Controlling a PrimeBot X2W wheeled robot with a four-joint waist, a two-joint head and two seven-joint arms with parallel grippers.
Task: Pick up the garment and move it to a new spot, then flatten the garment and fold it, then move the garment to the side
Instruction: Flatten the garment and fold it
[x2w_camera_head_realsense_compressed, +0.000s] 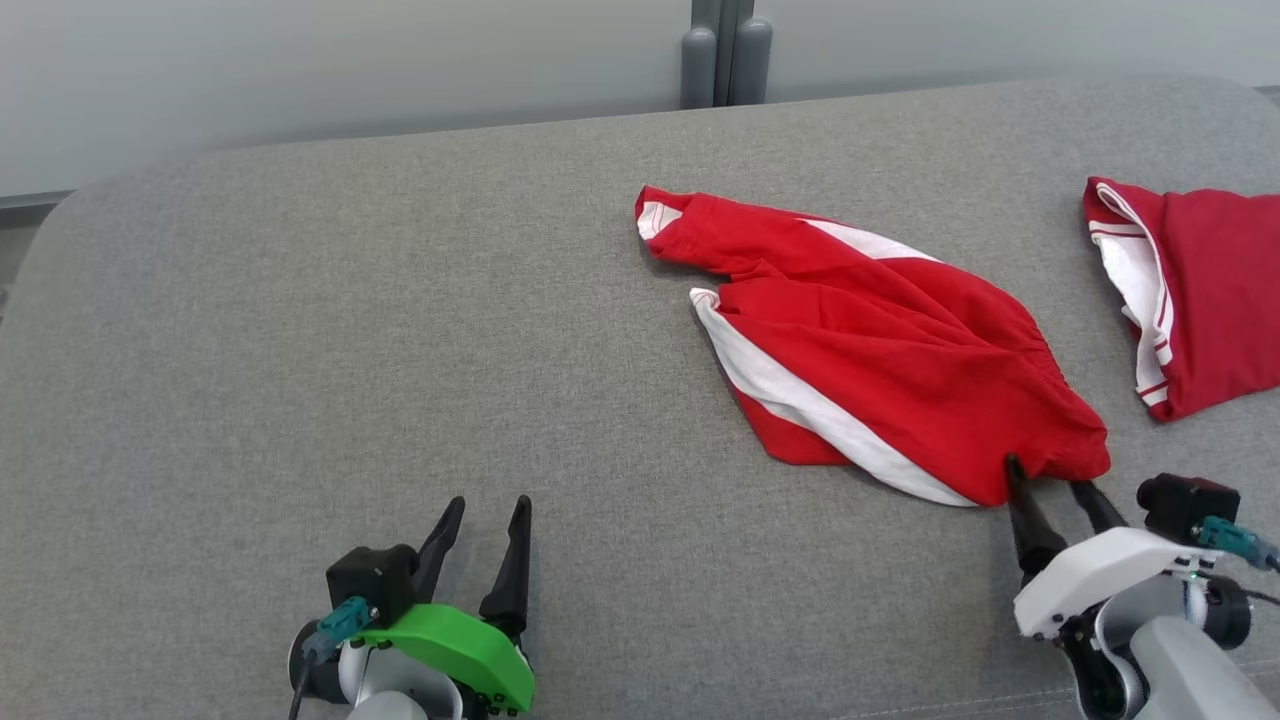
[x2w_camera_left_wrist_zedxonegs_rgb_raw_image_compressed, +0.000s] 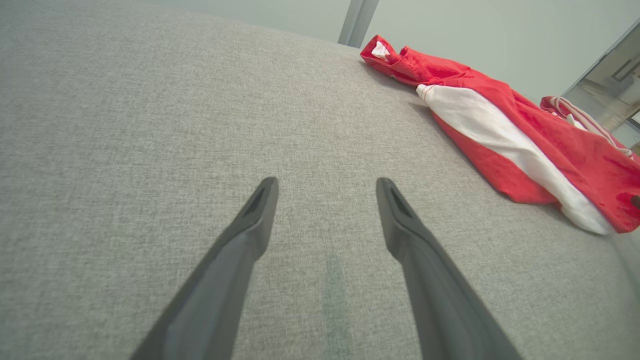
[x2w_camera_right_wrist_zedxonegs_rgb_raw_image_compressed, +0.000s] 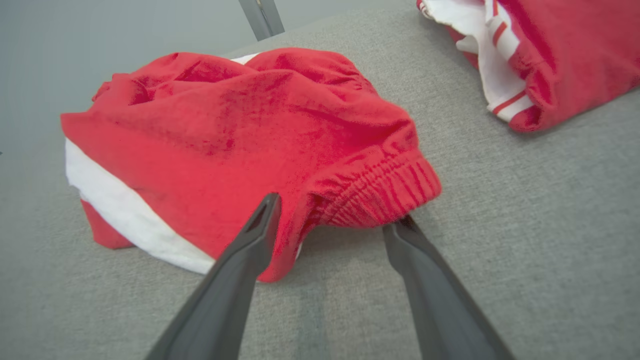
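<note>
At the garment's near elastic edge, our right gripper stands spread, fingertips touching the cloth but pinching nothing. The garment lies crumpled on the grey cushion. Well apart from the garment, our left gripper is spread and empty. We risk catching only one layer, so the bunch drags, or sweeping it onto the second red garment near it.
</note>
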